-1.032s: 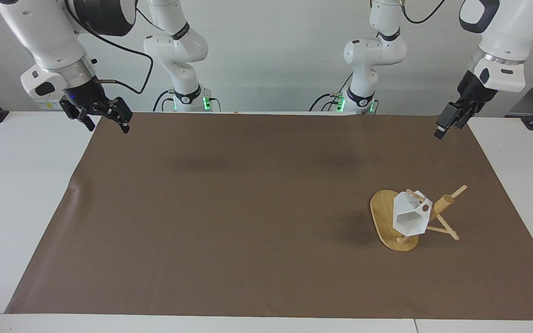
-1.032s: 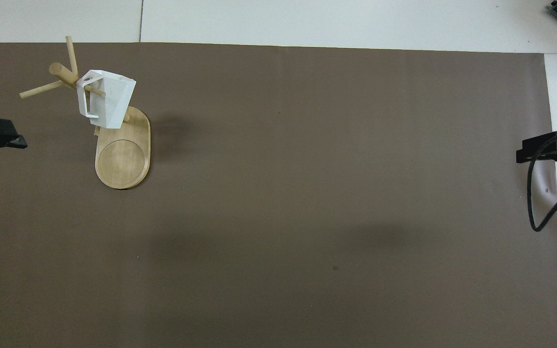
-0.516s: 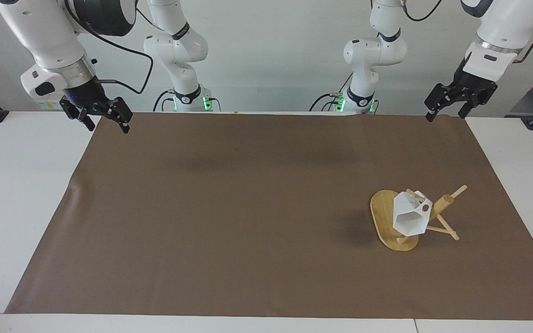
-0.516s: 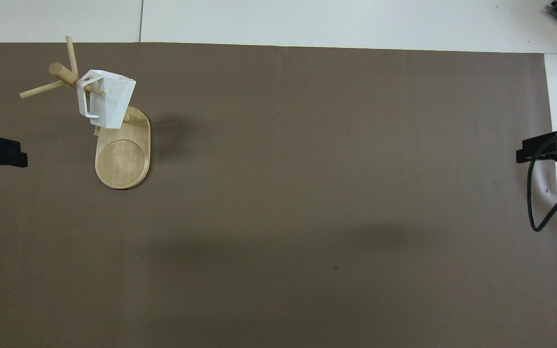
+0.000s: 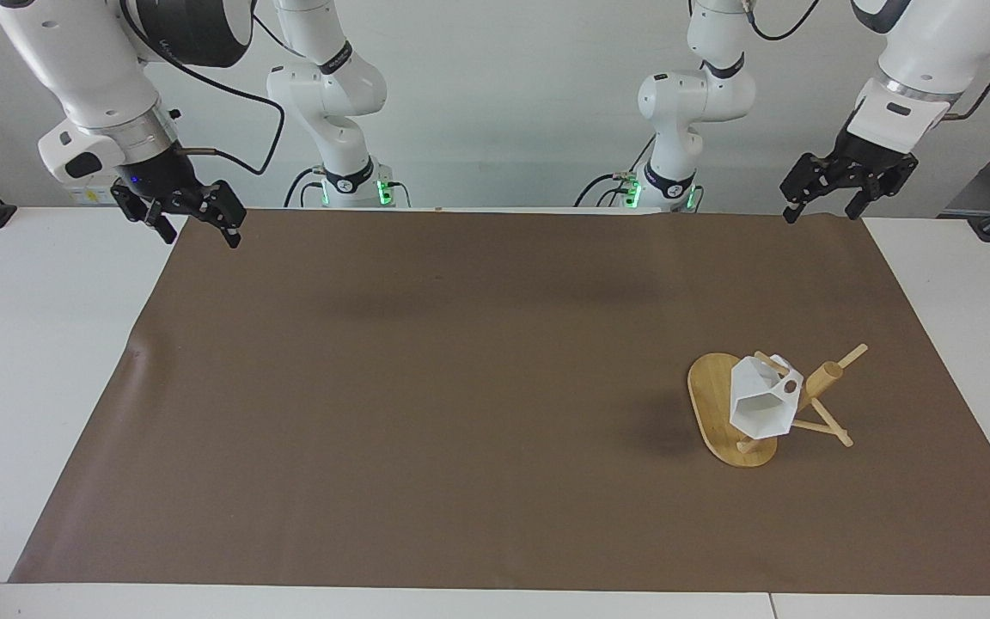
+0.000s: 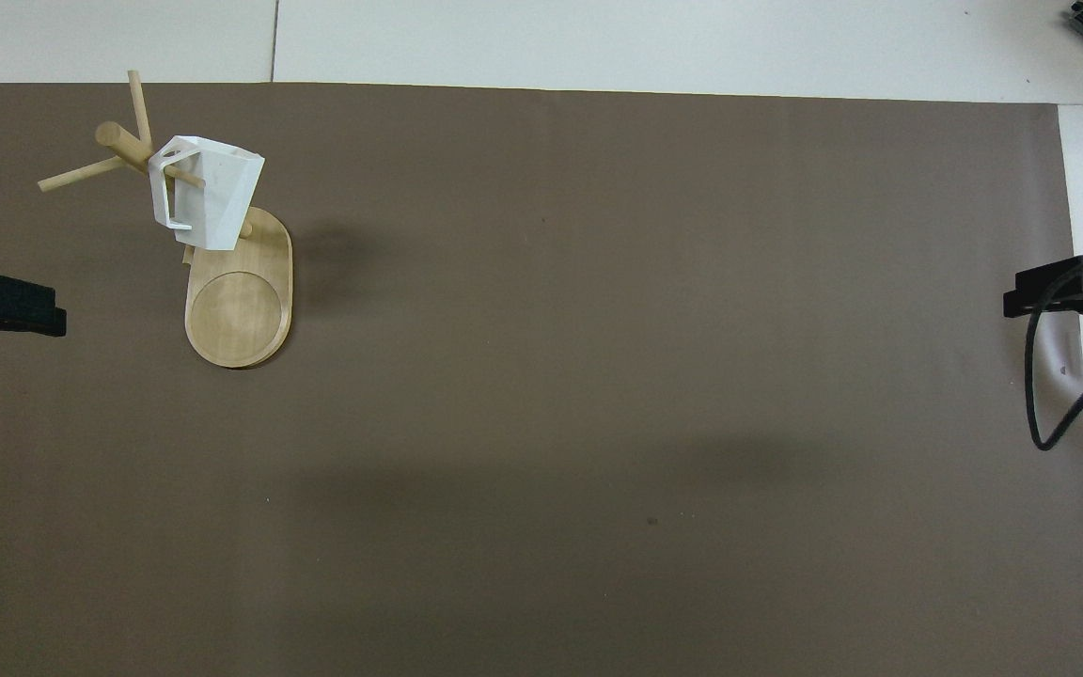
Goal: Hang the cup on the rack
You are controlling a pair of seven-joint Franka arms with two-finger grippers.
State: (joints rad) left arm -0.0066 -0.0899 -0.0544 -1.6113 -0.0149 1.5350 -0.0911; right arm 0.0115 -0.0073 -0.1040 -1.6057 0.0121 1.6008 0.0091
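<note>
Since the earlier frames only the left gripper (image 5: 821,199) has moved: it has risen a little, shifted slightly and turned about its own axis, still pointing down, over the brown mat's (image 5: 461,387) corner at the left arm's end of the tabletop (image 5: 31,361); everything else lies as it did.

Facing view, left to right. Right gripper (image 5: 194,228) — raised over the mat's corner at the right arm's end, its fingers apart and holding nothing; this arm waits. Between the two sets of fingers the mat runs the length of the tabletop. Toward the left arm's end stands the rack (image 5: 723,404), its oval bamboo base flat on the mat, its round post rising at one end of the base with thin pegs crossing it. The cup (image 5: 761,404) hangs on one peg, which passes through its handle; the hexagonal mouth is tilted downward, away from the robots. Cup and rack sit well apart from both pairs of fingers and farther from the robots than the mat corner under the left gripper. Left gripper — fingers apart, empty.

Overhead view. Left gripper (image 6: 6,306) shows at the frame edge, near the rack (image 6: 239,306) but not touching it; the cup (image 6: 208,193) hangs over the post end of the base. Right gripper (image 6: 1063,287) shows at the other edge, over the mat's border.
</note>
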